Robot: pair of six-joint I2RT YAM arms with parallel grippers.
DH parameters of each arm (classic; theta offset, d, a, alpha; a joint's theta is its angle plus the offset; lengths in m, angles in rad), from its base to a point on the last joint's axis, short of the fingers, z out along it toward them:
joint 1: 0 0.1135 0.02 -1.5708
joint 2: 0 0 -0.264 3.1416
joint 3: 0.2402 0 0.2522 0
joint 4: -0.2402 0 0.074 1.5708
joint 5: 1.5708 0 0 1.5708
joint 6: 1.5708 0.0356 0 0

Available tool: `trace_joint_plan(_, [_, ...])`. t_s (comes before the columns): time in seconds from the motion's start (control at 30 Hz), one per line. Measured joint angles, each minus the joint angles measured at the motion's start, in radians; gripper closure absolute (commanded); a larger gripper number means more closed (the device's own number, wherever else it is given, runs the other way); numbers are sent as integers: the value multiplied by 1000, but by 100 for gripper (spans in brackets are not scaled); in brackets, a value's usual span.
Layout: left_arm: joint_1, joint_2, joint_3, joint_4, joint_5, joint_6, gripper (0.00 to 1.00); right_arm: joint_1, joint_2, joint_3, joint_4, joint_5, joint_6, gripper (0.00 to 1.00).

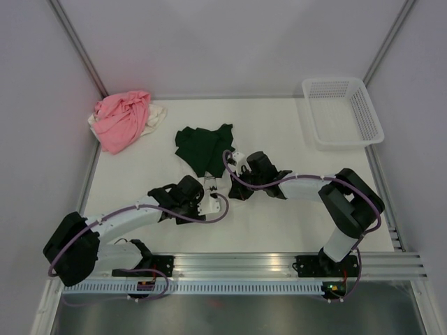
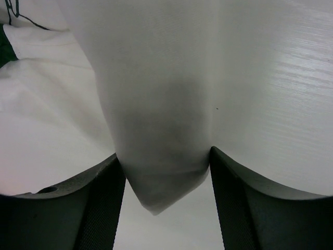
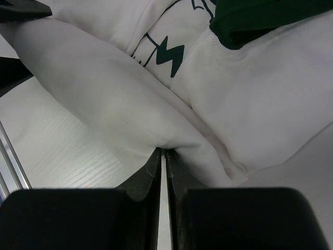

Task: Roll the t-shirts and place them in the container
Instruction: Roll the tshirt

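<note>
A cream-white t-shirt (image 3: 260, 104) with black cartoon print (image 3: 166, 52) lies mid-table, hard to make out from above against the white top. My right gripper (image 3: 165, 151) (image 1: 236, 166) is shut on a fold of it. A corner of the same cream cloth (image 2: 156, 130) sits between the wide-spread fingers of my left gripper (image 2: 164, 152) (image 1: 206, 194) and touches both pads. The dark green t-shirt (image 1: 202, 146) lies crumpled just behind both grippers, its edge resting on the cream one (image 3: 260, 18). The pink t-shirt (image 1: 122, 118) is bunched in the back left corner on a plain cream one (image 1: 157, 115).
A white mesh basket (image 1: 342, 112) stands at the back right. Grey walls close in the table on the left, back and right. A metal rail (image 1: 279, 262) carrying both arm bases runs along the near edge.
</note>
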Motion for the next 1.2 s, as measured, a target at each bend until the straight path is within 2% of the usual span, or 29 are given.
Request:
trace_joint_plan(0.13, [14, 15, 5, 23, -42, -7, 25, 0, 1, 1, -1, 1, 4, 88])
trace_joint_plan(0.27, [18, -82, 66, -11, -10, -10, 23, -4, 14, 14, -10, 1, 7, 89])
trace_joint_plan(0.43, [-6, -168, 195, -62, 159, -34, 34, -6, 31, 31, -22, 3, 11, 89])
trace_joint_plan(0.53, [-34, -171, 187, -111, 278, -41, 35, -6, 31, 31, -23, 4, 15, 89])
trace_joint_plan(0.6, [-44, -151, 150, -141, 305, -40, 35, -6, 31, 31, -23, 4, 15, 89])
trace_joint_plan(0.63, [-46, -131, 128, -156, 308, -40, 30, -6, 31, 31, -23, 4, 15, 89])
trace_joint_plan(0.73, [-46, -63, 86, -176, 263, -39, 23, -6, 31, 31, -25, 4, 15, 89])
trace_joint_plan(1.07, [-36, -29, 44, -142, 187, -35, 22, -6, 31, 31, -31, 4, 14, 89])
trace_joint_plan(1.2, [5, -25, 13, -137, 172, -26, 22, -6, 31, 31, -39, 4, 10, 88])
